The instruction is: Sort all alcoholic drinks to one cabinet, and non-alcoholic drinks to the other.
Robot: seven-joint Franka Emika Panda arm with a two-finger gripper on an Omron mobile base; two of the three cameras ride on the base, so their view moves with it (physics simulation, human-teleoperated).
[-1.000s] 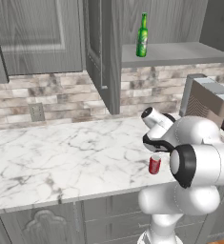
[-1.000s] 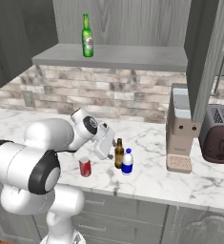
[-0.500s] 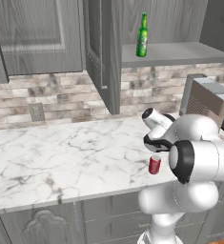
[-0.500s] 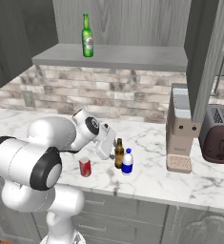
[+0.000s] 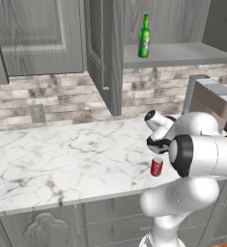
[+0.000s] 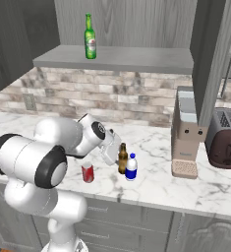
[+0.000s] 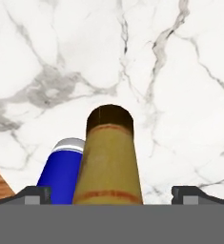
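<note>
The green bottle [image 5: 144, 36] [image 6: 90, 37] stands upright on the open cabinet's shelf [image 6: 136, 58]. On the marble counter the amber-brown bottle [image 6: 122, 158] stands upright with the white bottle with a blue cap [image 6: 131, 167] touching its right side. The red soda can [image 6: 88, 172] [image 5: 156, 166] stands apart to their left, near the front edge. My gripper [image 6: 112, 147] hangs open just left of the amber bottle's neck. In the hand view the amber bottle [image 7: 108, 157] sits between my wide-apart fingertips [image 7: 35, 194], untouched, with the blue-capped bottle [image 7: 63, 171] beside it.
A coffee machine [image 6: 188, 142] and a dark toaster [image 6: 227, 145] stand on the counter to the right of the bottles. An open cabinet door [image 5: 103, 53] hangs left of the shelf. A closed cabinet [image 5: 35, 34] is further left. The counter's front edge [image 6: 151, 202] is close to the can.
My arm's elbow has shifted slightly; the hand has moved right, closer to the amber bottle. The bottles and the can have not moved.
</note>
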